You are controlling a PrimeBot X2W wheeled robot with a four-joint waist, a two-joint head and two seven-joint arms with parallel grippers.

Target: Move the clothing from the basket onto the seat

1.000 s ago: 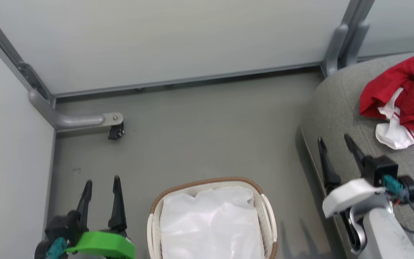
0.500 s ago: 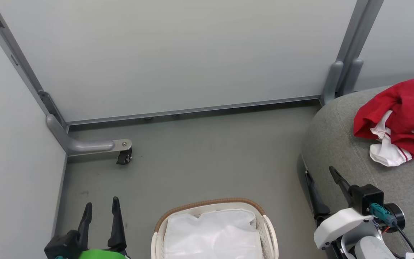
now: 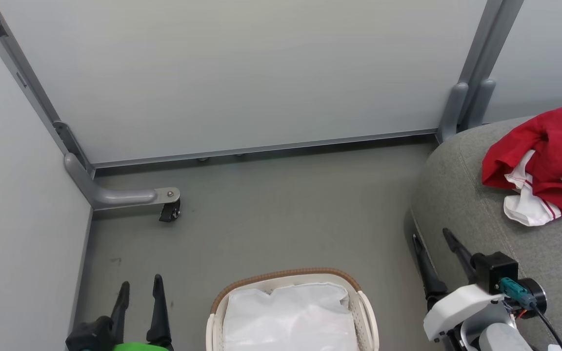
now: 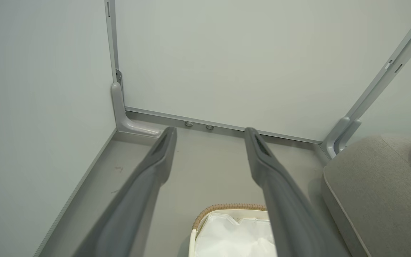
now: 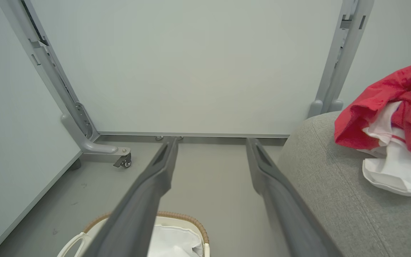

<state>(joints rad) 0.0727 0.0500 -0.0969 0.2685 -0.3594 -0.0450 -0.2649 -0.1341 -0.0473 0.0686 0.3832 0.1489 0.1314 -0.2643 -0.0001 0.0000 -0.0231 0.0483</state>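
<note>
Clothing (image 3: 554, 161): red heap with white trim, lying on the grey seat (image 3: 456, 195), right side. Basket (image 3: 286, 274) on floor, white liner (image 3: 286, 317) showing inside. Left gripper (image 3: 141, 282) and right gripper (image 3: 431, 236) both spread, holding nothing.

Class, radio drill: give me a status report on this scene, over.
Left gripper open, empty. Right gripper open, empty. Clothing on seat; basket holds white liner, no red visible. Nothing seen blocking.

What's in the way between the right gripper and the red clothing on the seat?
Nothing visible. The right gripper, open, hangs at the edge of the seat; bare cushion lies between it and the clothing.
</note>
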